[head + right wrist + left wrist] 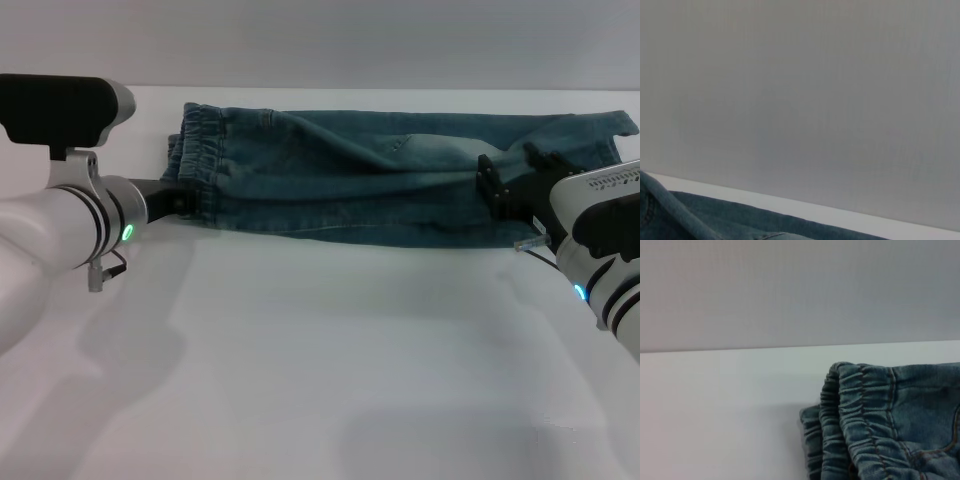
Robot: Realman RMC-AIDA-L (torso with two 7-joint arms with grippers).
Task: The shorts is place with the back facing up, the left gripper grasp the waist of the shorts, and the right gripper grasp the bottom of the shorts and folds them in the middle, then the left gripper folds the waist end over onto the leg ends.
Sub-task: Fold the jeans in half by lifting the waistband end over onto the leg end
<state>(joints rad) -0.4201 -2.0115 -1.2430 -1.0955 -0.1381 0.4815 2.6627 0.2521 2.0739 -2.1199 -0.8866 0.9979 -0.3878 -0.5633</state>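
1. The shorts [380, 170] lie folded lengthwise on the far desk [320, 380]
2. Left claw [180, 200] pinches the waist [200, 150]; right claw [515, 185] is open above the leg ends [590, 135]
3. Risk: thick gathered elastic may slip out, undoing the fold

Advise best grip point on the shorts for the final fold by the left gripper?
The waist, from the robot's left: the shorts lie folded lengthwise with that gathered band at their left end, next to the left gripper.
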